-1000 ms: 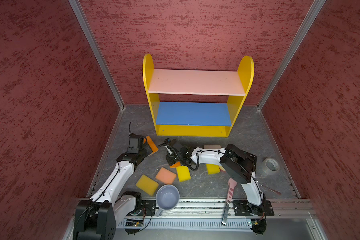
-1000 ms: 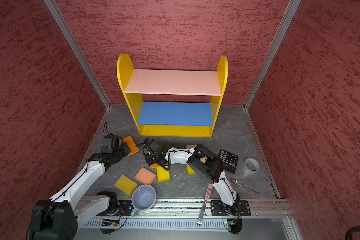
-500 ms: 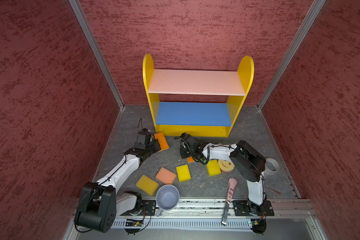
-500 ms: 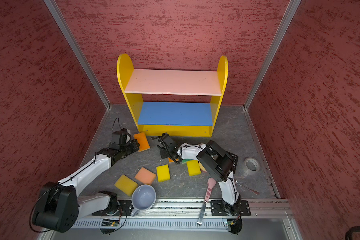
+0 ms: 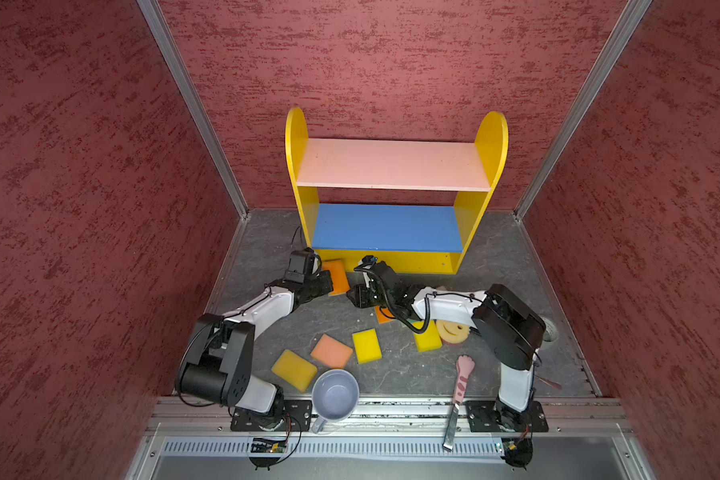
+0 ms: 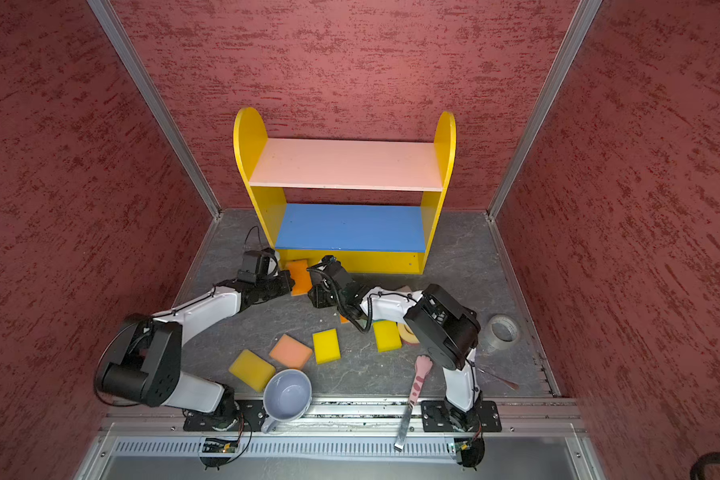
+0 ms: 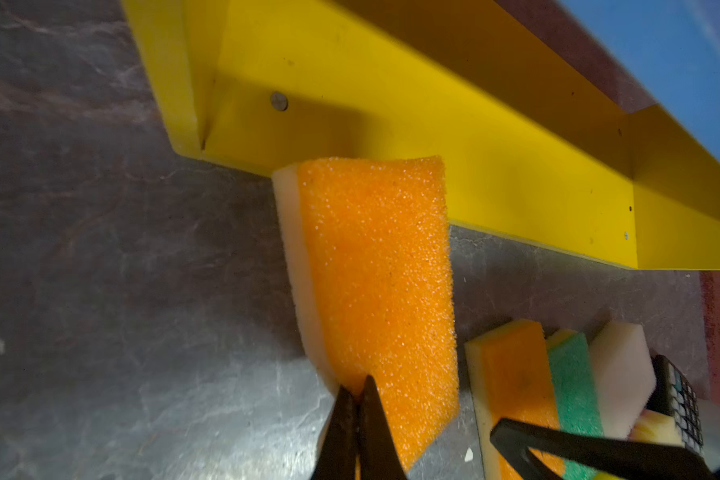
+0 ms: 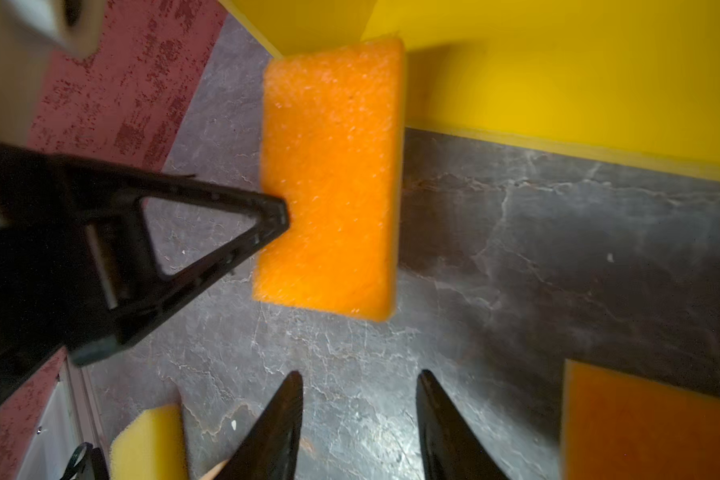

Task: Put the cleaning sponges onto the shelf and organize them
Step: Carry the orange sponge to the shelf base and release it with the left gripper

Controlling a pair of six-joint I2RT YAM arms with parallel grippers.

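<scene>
The shelf (image 5: 295, 137) stands at the back with bare pink, blue and yellow boards. My left gripper (image 5: 327, 284) (image 7: 356, 390) is shut on an orange sponge (image 5: 335, 275) (image 7: 371, 282), whose far end reaches the bottom board's front edge (image 7: 516, 174) by the left side panel. My right gripper (image 5: 352, 297) (image 8: 358, 382) is open and empty just right of that sponge (image 8: 329, 174). An orange sponge (image 5: 382, 314) lies under the right wrist. Yellow (image 5: 294, 369), peach (image 5: 331, 351), yellow (image 5: 366, 345), yellow (image 5: 427, 336) and round smiley (image 5: 454, 329) sponges lie on the floor.
A grey-blue mug (image 5: 334, 395) and a pink cat-paw tool (image 5: 462, 378) sit at the front edge. A tape roll (image 6: 503, 330) and a spoon (image 6: 499, 378) lie at the right. Green (image 7: 572, 374) and pale (image 7: 620, 365) sponges stand beside a calculator (image 7: 678, 395). Red walls enclose the floor.
The left arm has carried the orange sponge forward to the shelf's bottom left. The right gripper has moved toward the shelf too and its jaws have opened.
</scene>
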